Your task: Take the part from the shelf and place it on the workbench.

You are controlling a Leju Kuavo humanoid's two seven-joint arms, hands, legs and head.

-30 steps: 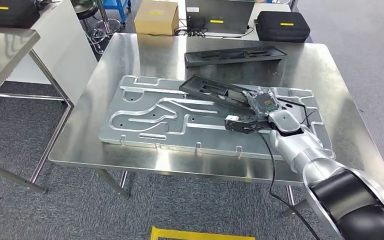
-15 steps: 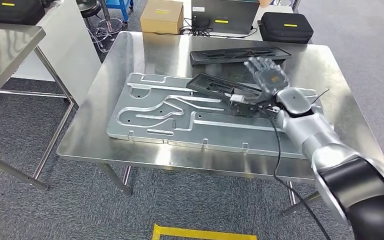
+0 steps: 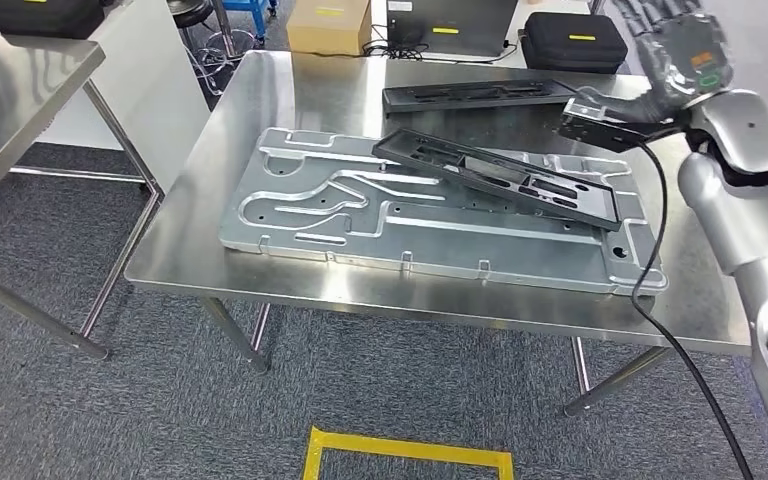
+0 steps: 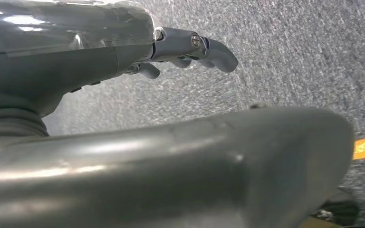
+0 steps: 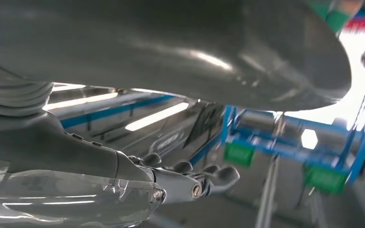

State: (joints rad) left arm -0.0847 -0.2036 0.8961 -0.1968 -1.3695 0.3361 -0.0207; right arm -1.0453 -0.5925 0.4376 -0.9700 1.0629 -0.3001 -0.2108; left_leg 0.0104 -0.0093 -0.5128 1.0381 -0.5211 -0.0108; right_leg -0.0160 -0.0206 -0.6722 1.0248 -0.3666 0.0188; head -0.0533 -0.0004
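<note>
The right hand [image 3: 688, 60] is raised, fingers apart and holding nothing; the black part [image 3: 505, 178] lies on the workbench [image 3: 290, 95], well below the fingers. The left hand [image 4: 123, 52] holds nothing, fingers loosely extended.

Bright overhead light glares off steel; right wrist view blurred.

A long black plastic frame part [image 3: 505, 175] lies tilted on the grooved aluminium plate [image 3: 360, 215], down left of the right hand's fingers [image 3: 660, 20].
</note>
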